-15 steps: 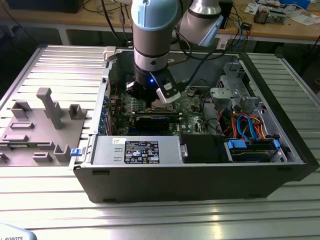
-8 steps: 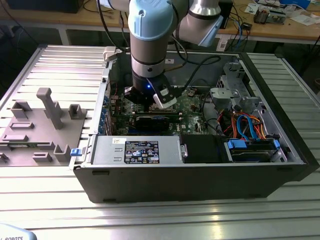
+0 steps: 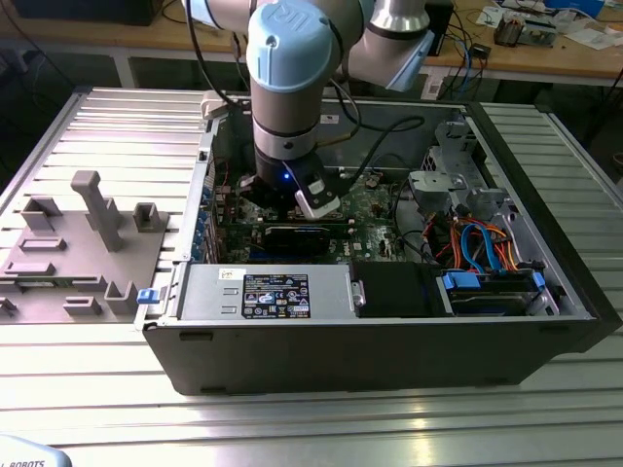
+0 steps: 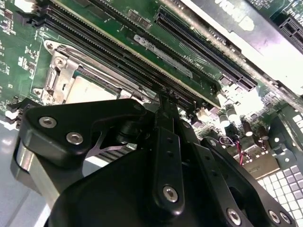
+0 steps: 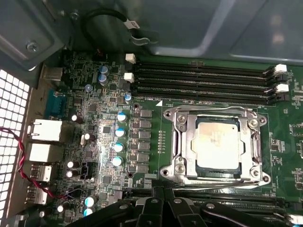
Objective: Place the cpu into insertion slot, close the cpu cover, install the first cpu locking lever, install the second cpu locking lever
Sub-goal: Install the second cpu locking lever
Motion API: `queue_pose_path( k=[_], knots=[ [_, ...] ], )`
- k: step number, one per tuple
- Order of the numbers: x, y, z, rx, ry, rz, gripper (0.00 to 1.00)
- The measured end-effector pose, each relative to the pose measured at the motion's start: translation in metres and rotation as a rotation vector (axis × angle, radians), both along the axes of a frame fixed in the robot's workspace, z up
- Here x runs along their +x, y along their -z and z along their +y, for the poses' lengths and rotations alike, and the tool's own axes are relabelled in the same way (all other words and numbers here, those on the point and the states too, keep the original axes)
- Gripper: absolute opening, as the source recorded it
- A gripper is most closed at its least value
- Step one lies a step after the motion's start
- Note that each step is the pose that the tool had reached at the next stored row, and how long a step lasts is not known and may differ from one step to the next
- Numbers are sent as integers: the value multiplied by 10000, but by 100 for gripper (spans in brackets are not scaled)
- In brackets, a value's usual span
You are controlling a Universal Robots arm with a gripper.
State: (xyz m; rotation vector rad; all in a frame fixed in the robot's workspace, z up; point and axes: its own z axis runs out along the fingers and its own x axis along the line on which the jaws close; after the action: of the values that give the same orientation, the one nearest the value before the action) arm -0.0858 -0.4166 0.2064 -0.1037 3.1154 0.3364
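The cpu [image 5: 218, 143] sits flat in the insertion slot [image 5: 182, 144] with the cpu cover [image 5: 215, 112] down around it, just ahead of the gripper [image 4: 165, 101], which hovers beside the socket over the motherboard [image 5: 109, 137]. Fingers look nearly together, holding nothing.

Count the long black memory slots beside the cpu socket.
4 memory slots, side by side in a parallel row along one edge of the cpu cover; more beyond the frame may be hidden.
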Motion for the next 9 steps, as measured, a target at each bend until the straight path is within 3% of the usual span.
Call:
queue_pose_path(
  k=[2,9],
  knots=[
    [0,11,5,87,-47,-3,11],
    [0,64,15,292,-276,0,11]
  ],
)
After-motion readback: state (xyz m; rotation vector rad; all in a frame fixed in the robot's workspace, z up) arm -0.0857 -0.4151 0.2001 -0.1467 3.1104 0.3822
